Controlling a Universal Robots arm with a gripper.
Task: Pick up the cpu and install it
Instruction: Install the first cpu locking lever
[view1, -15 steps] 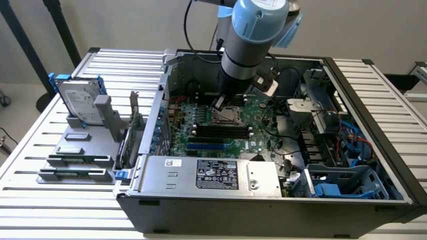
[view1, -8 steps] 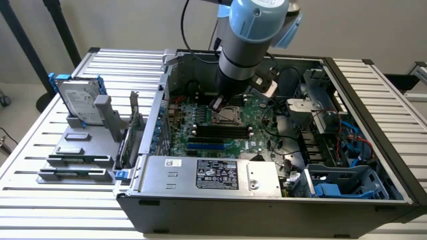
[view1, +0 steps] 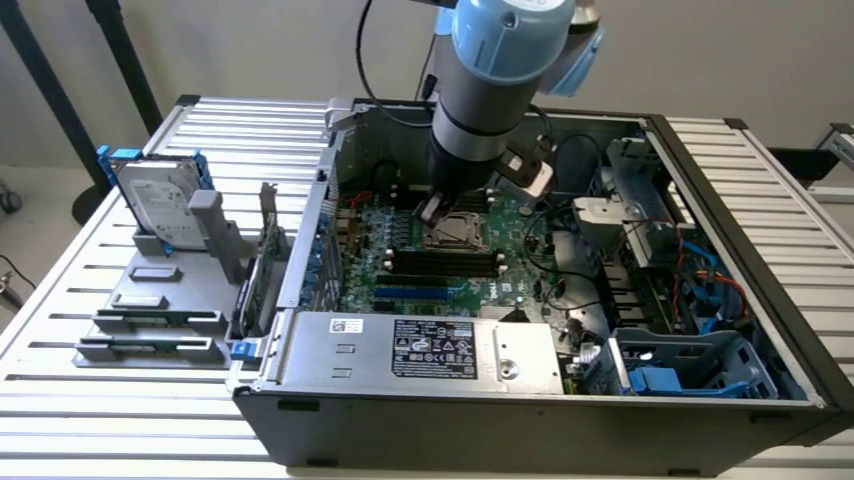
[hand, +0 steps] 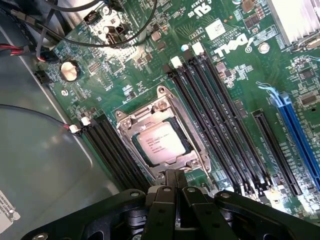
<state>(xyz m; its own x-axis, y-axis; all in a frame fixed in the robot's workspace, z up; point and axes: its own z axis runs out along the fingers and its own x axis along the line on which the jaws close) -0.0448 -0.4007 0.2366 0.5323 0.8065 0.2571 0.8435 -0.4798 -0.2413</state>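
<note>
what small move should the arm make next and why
Probably a short straight lift away from the board. The cpu already lies flat inside the socket frame on the motherboard, and the gripper is shut just beside it holding nothing, so backing off clears the socket.

Bright even light – soft shadows inside case (view1: 747, 400) – claw (hand: 172, 192) sharp close to lens.

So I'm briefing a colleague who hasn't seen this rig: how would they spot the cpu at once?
Look inside the open computer case, on the green motherboard. The cpu lies in the metal-framed socket between two groups of long black memory slots. It is the sole flat silver square with printed text.
</note>
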